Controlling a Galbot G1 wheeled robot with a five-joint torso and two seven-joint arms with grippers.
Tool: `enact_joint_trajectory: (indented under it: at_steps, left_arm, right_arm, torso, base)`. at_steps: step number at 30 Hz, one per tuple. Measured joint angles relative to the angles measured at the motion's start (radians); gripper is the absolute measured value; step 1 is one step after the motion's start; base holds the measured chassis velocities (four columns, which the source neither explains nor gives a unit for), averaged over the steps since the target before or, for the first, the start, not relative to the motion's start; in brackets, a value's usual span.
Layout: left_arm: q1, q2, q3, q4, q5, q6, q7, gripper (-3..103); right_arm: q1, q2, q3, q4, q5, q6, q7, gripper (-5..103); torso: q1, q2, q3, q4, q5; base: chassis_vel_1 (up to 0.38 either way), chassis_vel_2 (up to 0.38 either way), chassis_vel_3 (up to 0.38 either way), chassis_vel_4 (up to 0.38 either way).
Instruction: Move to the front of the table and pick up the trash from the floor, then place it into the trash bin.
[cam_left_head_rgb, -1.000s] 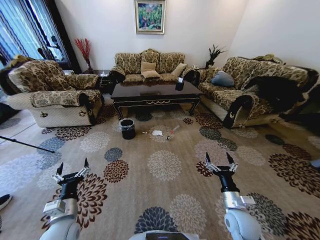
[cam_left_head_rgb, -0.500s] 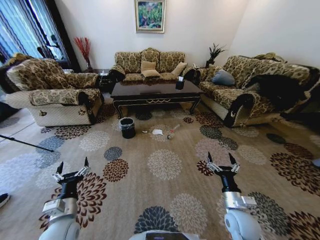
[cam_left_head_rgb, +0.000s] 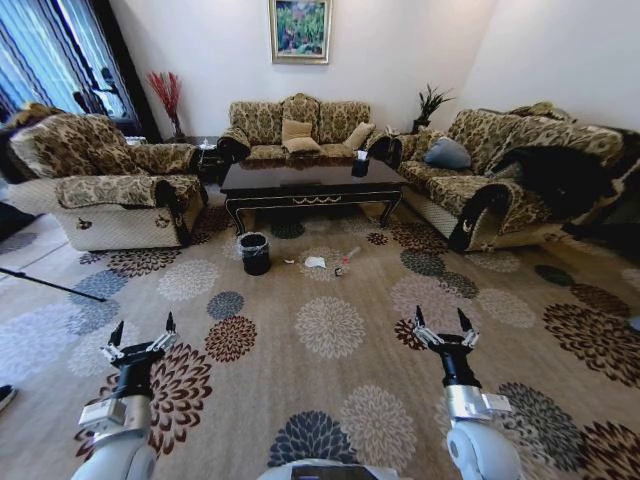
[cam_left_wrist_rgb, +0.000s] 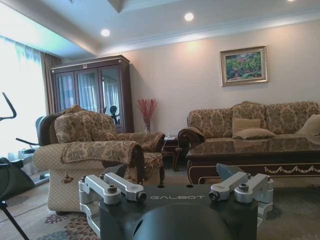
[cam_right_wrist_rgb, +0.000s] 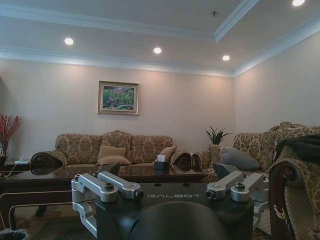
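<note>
The dark glossy table (cam_left_head_rgb: 310, 183) stands across the room between the sofas. On the carpet in front of it lies the trash: a crumpled white paper (cam_left_head_rgb: 315, 263) with smaller bits (cam_left_head_rgb: 344, 264) beside it. The black trash bin (cam_left_head_rgb: 255, 253) stands just left of the paper. My left gripper (cam_left_head_rgb: 143, 327) and right gripper (cam_left_head_rgb: 440, 317) hover high over the near carpet, both open and holding nothing, far short of the trash. The left wrist view shows the left gripper (cam_left_wrist_rgb: 177, 189) facing the table (cam_left_wrist_rgb: 260, 150). In the right wrist view the right gripper (cam_right_wrist_rgb: 172, 187) faces the table (cam_right_wrist_rgb: 50, 175).
An armchair (cam_left_head_rgb: 110, 190) flanks the table on the left, a sofa (cam_left_head_rgb: 500, 170) on the right, another sofa (cam_left_head_rgb: 300, 130) behind. A black tissue box (cam_left_head_rgb: 359, 168) sits on the table. Patterned carpet lies open between me and the trash. A thin dark rod (cam_left_head_rgb: 50, 285) crosses the floor at left.
The whole head view has shifted slightly, so the camera has moved a little toward the table. Both arms keep the same pose with open grippers.
</note>
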Motion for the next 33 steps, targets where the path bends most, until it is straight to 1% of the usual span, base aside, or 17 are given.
enact_joint_trajectory:
  at_steps: [9,11,14,21,22,28,33]
  left_arm:
    - [0.001,-0.01,0.006,-0.009,0.007,-0.001,-0.002,100]
    - [0.0,-0.011,0.006,-0.009,0.008,-0.001,-0.003,100]
    - [-0.001,-0.014,0.006,-0.008,0.01,-0.001,-0.004,100]
    - [0.0,-0.019,0.008,-0.005,0.014,-0.002,-0.005,100]
    - [0.0,-0.019,0.008,-0.002,0.015,-0.003,-0.005,100]
    - [0.001,-0.021,0.008,0.003,0.017,-0.005,-0.005,100]
    - [-0.001,-0.021,0.01,0.005,0.017,-0.005,-0.005,100]
  right_arm:
    - [-0.009,-0.001,0.002,-0.003,0.0,0.004,0.008,100]
    - [-0.008,-0.001,0.002,-0.003,0.0,0.004,0.008,100]
    - [-0.002,-0.006,0.002,-0.004,0.002,0.005,0.009,100]
    - [0.004,-0.008,0.001,-0.014,0.003,0.005,0.011,100]
    - [0.005,-0.007,-0.001,-0.019,0.001,0.006,0.011,100]
    - [0.004,-0.004,-0.005,-0.028,-0.006,0.013,0.011,100]
    - [0.005,-0.006,-0.005,-0.026,-0.007,0.014,0.012,100]
  torso:
    - [-0.019,-0.043,-0.024,0.0,0.0]
    - [-0.021,-0.047,-0.026,0.0,0.0]
    - [-0.028,-0.065,-0.037,0.0,0.0]
    - [-0.038,-0.089,-0.052,0.0,0.0]
    - [-0.042,-0.099,-0.058,0.0001,0.0]
    - [-0.05,-0.12,-0.069,0.0,0.0]
    - [-0.06,-0.145,-0.084,0.0,0.0]
  base:
    - [0.0,0.0,0.0,0.0]
    - [0.0,0.0,0.0,0.0]
    - [0.0,0.0,0.0,0.0]
    - [0.0,0.0,0.0,0.0]
    - [0.0,0.0,0.0,0.0]
    - [0.0,0.0,0.0,0.0]
    - [0.0,0.0,0.0,0.0]
